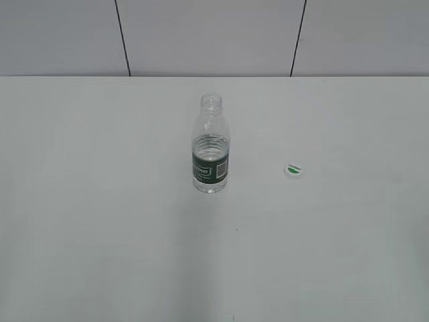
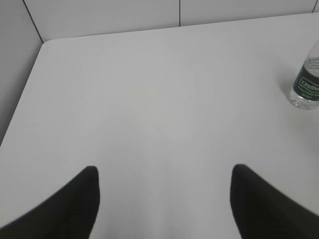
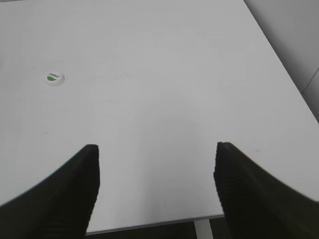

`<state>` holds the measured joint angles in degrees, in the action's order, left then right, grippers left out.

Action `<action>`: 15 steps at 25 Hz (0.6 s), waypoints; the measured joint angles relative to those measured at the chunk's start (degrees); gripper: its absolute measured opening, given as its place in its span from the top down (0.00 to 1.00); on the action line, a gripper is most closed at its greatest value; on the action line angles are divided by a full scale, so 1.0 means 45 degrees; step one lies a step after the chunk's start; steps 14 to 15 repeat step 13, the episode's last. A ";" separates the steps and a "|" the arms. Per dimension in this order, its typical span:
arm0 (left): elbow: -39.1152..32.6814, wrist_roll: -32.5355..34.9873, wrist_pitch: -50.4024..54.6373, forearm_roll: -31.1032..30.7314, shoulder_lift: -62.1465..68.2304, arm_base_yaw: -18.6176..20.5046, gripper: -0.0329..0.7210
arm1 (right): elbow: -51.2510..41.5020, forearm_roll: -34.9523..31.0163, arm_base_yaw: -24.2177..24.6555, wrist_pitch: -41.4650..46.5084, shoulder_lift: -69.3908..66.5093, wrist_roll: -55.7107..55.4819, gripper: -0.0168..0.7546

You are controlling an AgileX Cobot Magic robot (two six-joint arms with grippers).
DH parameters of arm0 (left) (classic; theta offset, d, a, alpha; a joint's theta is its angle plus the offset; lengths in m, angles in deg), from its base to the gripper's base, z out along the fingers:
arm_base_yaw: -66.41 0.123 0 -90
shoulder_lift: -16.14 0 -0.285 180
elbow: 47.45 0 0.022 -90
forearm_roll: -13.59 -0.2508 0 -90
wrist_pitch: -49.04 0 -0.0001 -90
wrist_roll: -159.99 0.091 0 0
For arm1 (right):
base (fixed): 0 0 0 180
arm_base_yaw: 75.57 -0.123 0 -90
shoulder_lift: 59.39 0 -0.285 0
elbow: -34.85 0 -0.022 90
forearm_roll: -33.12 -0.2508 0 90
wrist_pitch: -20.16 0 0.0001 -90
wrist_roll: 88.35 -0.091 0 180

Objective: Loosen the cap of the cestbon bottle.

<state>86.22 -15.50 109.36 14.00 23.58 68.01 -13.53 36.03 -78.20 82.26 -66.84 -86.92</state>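
The cestbon bottle (image 1: 210,146) stands upright in the middle of the white table, clear and ribbed with a dark green label. Its neck is bare, with no cap on it. The cap (image 1: 293,170), white with a green leaf mark, lies flat on the table to the right of the bottle. The left wrist view shows the bottle's lower part (image 2: 305,88) at the right edge. The right wrist view shows the cap (image 3: 55,78) far left. My left gripper (image 2: 164,172) is open and empty over bare table. My right gripper (image 3: 155,149) is open and empty near the table's front edge. Neither arm shows in the exterior view.
The white table (image 1: 100,221) runs back to a grey panelled wall (image 1: 201,33). The table's rounded far left corner (image 2: 45,44) shows in the left wrist view. Its front edge (image 3: 149,222) and right edge (image 3: 279,59) show in the right wrist view.
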 joint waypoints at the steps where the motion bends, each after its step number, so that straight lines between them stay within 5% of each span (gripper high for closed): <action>1: 0.0000 0.0000 0.0000 0.0000 0.0000 0.0000 0.31 | 0.0000 0.0000 0.0000 0.0000 0.0000 0.0000 0.26; 15: 0.0000 0.0000 0.0000 0.0000 0.0000 0.0000 0.32 | 0.0000 0.0000 -0.0015 0.0000 0.0000 0.0000 0.26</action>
